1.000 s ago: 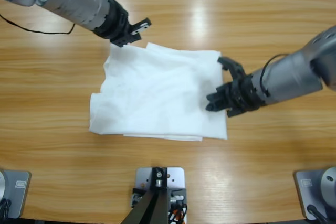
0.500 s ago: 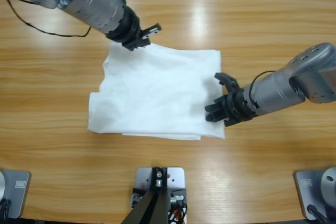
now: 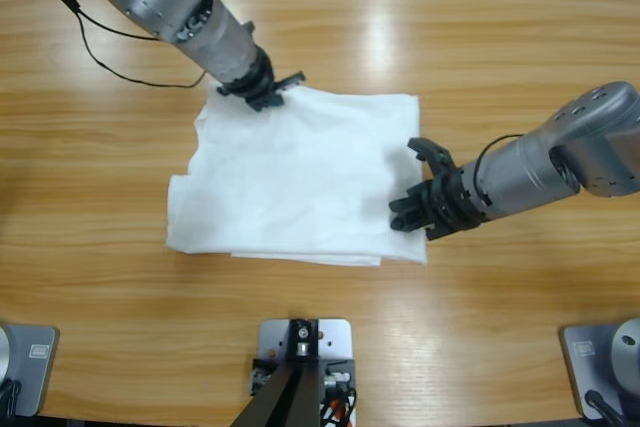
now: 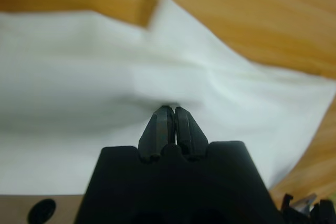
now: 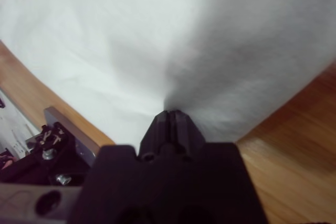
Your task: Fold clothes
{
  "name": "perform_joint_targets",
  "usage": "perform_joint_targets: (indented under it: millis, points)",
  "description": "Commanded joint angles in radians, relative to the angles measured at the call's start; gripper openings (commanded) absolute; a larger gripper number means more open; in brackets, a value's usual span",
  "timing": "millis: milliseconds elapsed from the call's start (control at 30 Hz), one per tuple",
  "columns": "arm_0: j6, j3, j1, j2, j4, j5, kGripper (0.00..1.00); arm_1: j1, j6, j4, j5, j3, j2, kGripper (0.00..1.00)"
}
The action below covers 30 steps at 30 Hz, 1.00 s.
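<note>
A long wooden tabletop (image 3: pixel 480 57), pale grain running lengthwise, glare streaks near the far edge. Spread roughly at its middle lies a white T-shirt (image 3: pixel 300 182) — loosely folded, layers showing along the near edge — and a thin black cable (image 3: pixel 120 42) trails across the far left.

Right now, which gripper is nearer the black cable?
Left. Left gripper is at the shirt's far edge close to the cable; right gripper pinches its near right corner, across the shirt.
</note>
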Motion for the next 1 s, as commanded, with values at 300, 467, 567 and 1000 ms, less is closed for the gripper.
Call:
perform_joint_targets:
  millis: [300,467,567,1000]
  points:
    - [0.06,0.053,0.145,0.069,0.075,0.017,0.0,0.01,0.019,-0.001,-0.004,0.056,0.112,0.0]
    - [0.122,0.049,0.189,0.001,0.093,0.141,0.0,0.01,0.019,0.002,0.0,0.055,0.111,0.0]
    - [0.194,0.014,0.205,-0.083,0.091,0.172,0.0,0.01,0.019,0.002,-0.002,0.056,0.112,0.0]
    - [0.132,0.106,0.005,-0.063,0.056,0.163,0.0,0.01,0.017,-0.002,0.001,0.057,0.115,0.0]
